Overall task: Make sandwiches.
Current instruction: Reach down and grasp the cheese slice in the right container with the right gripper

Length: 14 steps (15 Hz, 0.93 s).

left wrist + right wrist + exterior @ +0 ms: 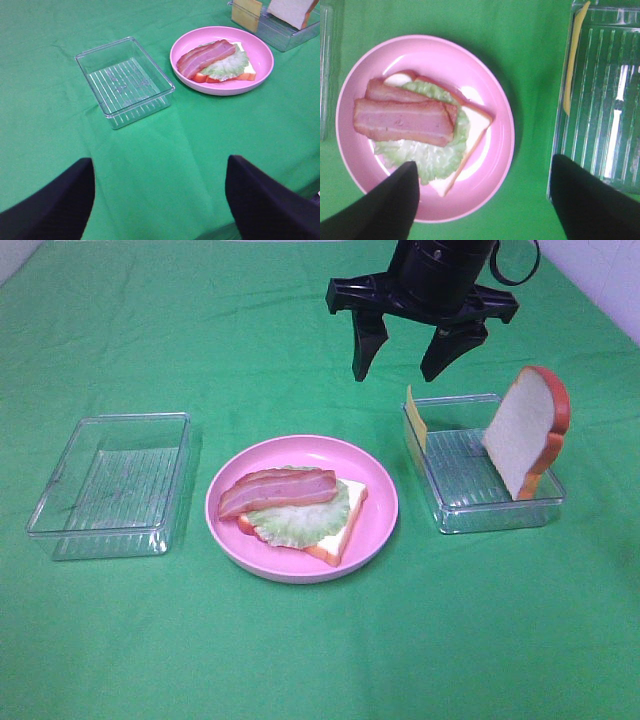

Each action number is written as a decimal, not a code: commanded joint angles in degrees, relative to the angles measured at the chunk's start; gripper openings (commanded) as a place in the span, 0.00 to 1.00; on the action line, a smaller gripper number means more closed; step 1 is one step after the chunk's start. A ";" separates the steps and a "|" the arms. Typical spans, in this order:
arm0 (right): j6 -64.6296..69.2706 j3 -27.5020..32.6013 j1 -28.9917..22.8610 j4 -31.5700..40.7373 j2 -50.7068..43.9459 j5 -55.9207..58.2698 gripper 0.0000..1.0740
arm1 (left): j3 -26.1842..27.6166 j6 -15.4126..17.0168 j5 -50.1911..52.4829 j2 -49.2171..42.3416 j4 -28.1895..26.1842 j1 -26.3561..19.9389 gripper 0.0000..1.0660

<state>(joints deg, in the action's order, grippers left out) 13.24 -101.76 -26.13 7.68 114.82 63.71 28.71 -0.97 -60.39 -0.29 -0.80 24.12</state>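
Our right claw (400, 370) hangs with its fingers apart and nothing between them, above the counter (320, 660) behind the pink plate (378, 485). The sandwich (300, 505) lies on that plate, below and in front of the claw: bread, lettuce, bacon on top. Our left claw (160, 200) is spread too, well apart from it. We see the right box (490, 515) holding a leaning bread slice (525, 425) and a standing cheese slice (416, 418). The left box (110, 542) sits beside the plate.
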 commanded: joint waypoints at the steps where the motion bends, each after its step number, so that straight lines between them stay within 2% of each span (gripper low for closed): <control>1: -0.46 -4.93 0.92 1.09 4.98 2.75 0.63 | -0.11 0.23 0.46 -1.32 -0.23 0.06 0.66; 4: -0.34 -9.40 2.46 0.97 9.97 5.67 0.63 | -0.11 0.23 0.46 -1.32 -0.23 0.06 0.66; 8: -0.34 -9.80 4.01 0.86 12.43 4.87 0.63 | -0.11 0.23 0.46 -1.32 -0.23 0.06 0.66; 14: -0.57 -9.80 4.18 1.83 15.53 4.01 0.57 | -0.11 0.23 0.46 -1.32 -0.23 0.06 0.66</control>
<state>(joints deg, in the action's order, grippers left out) 13.01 -111.21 -22.29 9.68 129.95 67.55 28.71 -0.97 -60.33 -0.29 -0.80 24.12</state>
